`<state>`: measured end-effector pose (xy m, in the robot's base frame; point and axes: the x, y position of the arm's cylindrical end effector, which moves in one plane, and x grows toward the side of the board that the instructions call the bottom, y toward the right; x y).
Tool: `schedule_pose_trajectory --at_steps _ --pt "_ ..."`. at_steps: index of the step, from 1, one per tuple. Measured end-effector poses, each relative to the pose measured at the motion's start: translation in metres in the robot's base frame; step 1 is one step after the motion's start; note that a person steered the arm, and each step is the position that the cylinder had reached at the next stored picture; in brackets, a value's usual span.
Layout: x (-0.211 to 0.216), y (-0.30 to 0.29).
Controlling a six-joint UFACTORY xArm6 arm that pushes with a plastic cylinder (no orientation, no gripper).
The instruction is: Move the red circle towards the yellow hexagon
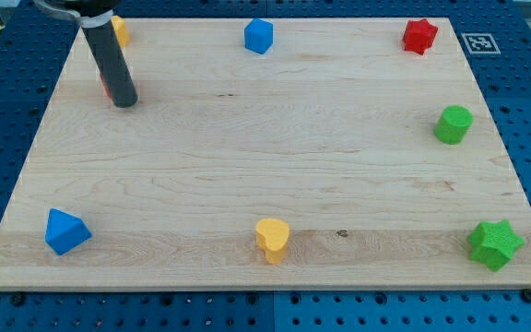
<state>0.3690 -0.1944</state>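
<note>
Tip: my tip [124, 102] is resting on the wooden board [265, 166] near the view's top left corner; the rod is leaning up toward the view's top left.
Claw: the arm is carrying none, only the dark rod, so there are no jaws to be apart or together.
Red circle [105, 88]: it is showing only as a red sliver at the rod's left edge, mostly hidden; its shape cannot be made out, and contact with the tip cannot be told.
Yellow hexagon [119, 30]: it is sitting at the board's top edge, partly hidden by the rod, just above the red sliver.
Other blocks: a blue block [259, 36] and a red star [419, 36] are lying along the top; a green cylinder [453, 124] is sitting at the right edge; a blue triangular block [65, 231], a yellow heart [272, 240] and a green star [495, 244] are lying along the bottom.
</note>
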Motion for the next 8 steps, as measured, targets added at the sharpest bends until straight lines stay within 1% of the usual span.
schedule_pose_trajectory --at_steps 1,4,7,8 --pt "-0.012 0.000" --pt "-0.020 0.000" --pt "-0.020 0.001" --pt "-0.019 0.010"
